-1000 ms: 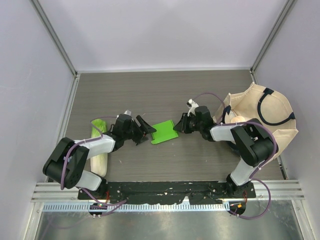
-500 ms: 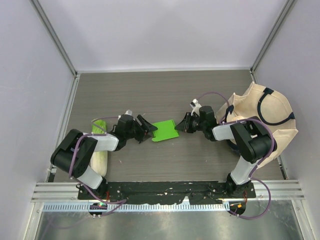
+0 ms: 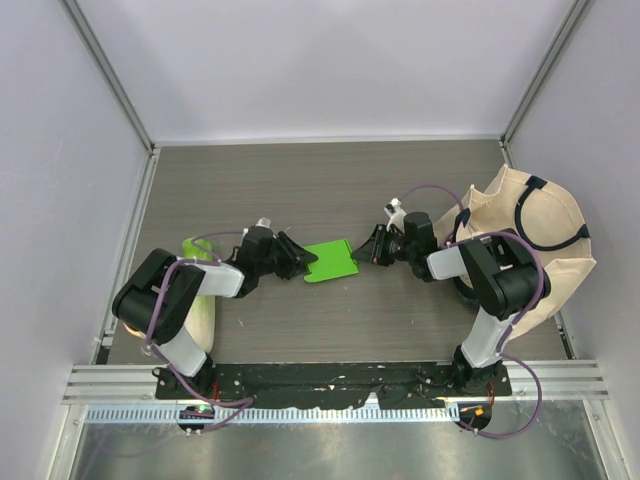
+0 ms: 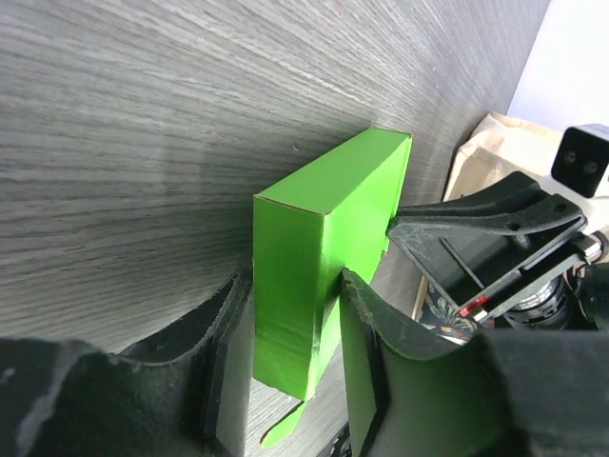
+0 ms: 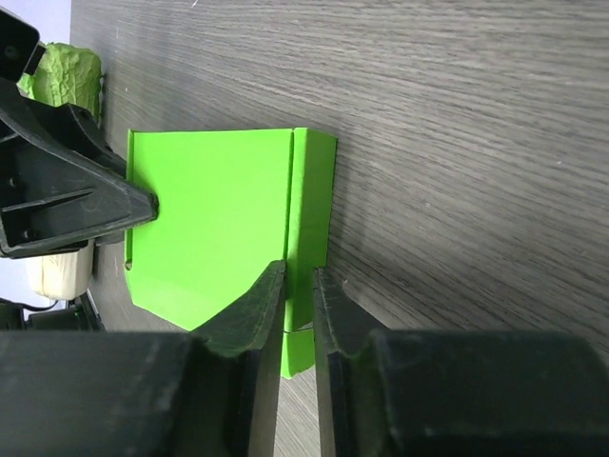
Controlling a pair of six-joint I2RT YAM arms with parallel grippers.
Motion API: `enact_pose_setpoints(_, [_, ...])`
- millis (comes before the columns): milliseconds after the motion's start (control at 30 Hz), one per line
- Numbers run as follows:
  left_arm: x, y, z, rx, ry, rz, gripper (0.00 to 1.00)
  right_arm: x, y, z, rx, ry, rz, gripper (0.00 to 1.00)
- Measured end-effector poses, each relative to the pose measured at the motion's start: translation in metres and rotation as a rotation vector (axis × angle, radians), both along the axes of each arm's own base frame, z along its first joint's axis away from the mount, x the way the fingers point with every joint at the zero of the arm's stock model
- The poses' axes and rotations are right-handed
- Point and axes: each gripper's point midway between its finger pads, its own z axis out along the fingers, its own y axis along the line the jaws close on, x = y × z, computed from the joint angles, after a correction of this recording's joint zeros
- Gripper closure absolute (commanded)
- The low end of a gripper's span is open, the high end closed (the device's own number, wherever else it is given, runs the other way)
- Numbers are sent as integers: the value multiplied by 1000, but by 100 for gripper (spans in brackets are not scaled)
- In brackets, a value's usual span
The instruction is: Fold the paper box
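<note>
The bright green paper box (image 3: 330,262) lies mid-table, partly raised into a shallow shape with creased sides. My left gripper (image 3: 298,258) holds its left end. In the left wrist view the box (image 4: 304,248) fills the gap between the two fingers of that gripper (image 4: 295,286). My right gripper (image 3: 372,247) is at the box's right end. In the right wrist view its jaws (image 5: 298,274) are closed to a narrow slit on the box's folded side strip (image 5: 312,190).
A long pale-green cabbage (image 3: 203,315) lies beneath the left arm's forearm. A beige tote bag (image 3: 530,240) stands at the right, just behind the right arm. Grey walls close in the table on three sides.
Both wrists have shifted slightly to the right and the left elbow has drawn in. The box stays in about the same place between the grippers.
</note>
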Motion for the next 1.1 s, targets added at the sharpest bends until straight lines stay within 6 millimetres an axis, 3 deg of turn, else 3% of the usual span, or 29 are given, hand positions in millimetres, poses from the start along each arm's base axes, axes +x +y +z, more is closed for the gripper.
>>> enact_pose_setpoints(33, [0, -1, 1, -6, 2, 0, 67, 0, 0, -1, -6, 0, -3, 65])
enact_pose_setpoints(133, [-1, -1, 5, -18, 13, 4, 71, -1, 0, -4, -50, 0, -21, 55])
enact_pose_setpoints(267, [-10, 2, 14, -18, 41, -2, 83, -8, 6, 1, -197, -27, -63, 44])
enact_pose_setpoints(300, [-16, 6, 28, -37, 54, -9, 87, -25, 15, 11, -307, -49, -53, 38])
enact_pose_setpoints(367, [-20, 7, 34, -58, 66, -15, 88, -33, 16, 16, -367, -62, -50, 31])
enact_pose_setpoints(433, [-31, 12, 41, -89, 110, -19, 90, -43, 11, 29, -457, -100, -55, 30])
enact_pose_setpoints(500, [-43, 18, 48, -105, 137, -22, 100, -55, 13, 54, -529, -198, -34, 29])
enact_pose_setpoints(567, [-55, 22, 58, -130, 157, -21, 100, -73, 24, 81, -553, -318, 25, 28])
enact_pose_setpoints(700, [-82, 30, 74, -222, 205, -2, 98, -152, 66, 136, -465, -626, 283, 27])
enact_pose_setpoints(767, [-98, 34, 76, -273, 242, 14, 98, -176, 73, 150, -433, -710, 363, 27])
enact_pose_setpoints(867, [-115, 39, 72, -334, 318, 49, 99, -183, 79, 147, -487, -778, 414, 30])
enact_pose_setpoints(1100, [-134, 44, 78, -440, 451, 120, 100, -193, 99, 105, -730, -864, 574, 35])
